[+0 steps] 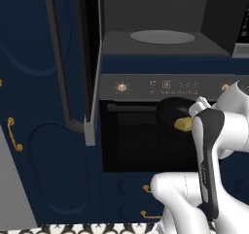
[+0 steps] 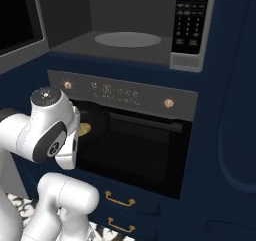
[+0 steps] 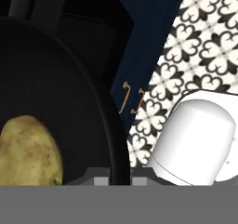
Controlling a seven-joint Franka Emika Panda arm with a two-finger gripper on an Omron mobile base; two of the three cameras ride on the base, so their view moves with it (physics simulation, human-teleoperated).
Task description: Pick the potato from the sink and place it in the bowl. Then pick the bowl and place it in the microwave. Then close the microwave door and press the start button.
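The glossy black bowl [image 1: 171, 112] [image 2: 98, 125] hangs in front of the oven, below the microwave. The yellowish potato [image 1: 184, 125] [image 2: 85, 129] [image 3: 28, 151] lies inside it. My gripper [image 3: 120, 178] is shut on the bowl's rim [image 3: 116, 125], one fingertip on each side of the wall. The microwave [image 1: 163, 19] [image 2: 127, 15] stands open above, its dark cavity showing a grey round turntable [image 1: 162, 36] [image 2: 128, 39]. The microwave door [image 1: 73, 63] is swung wide to the left. The keypad panel [image 2: 190, 20] sits to the right of the cavity. The sink is out of view.
The black oven [image 1: 141, 141] [image 2: 142, 150] with brass knobs [image 1: 121, 87] [image 2: 169, 103] is directly behind the bowl. Navy drawers with brass handles [image 2: 120, 201] lie below it, over a patterned tile floor [image 3: 200, 46]. Navy cabinet fronts [image 1: 39, 145] flank both sides.
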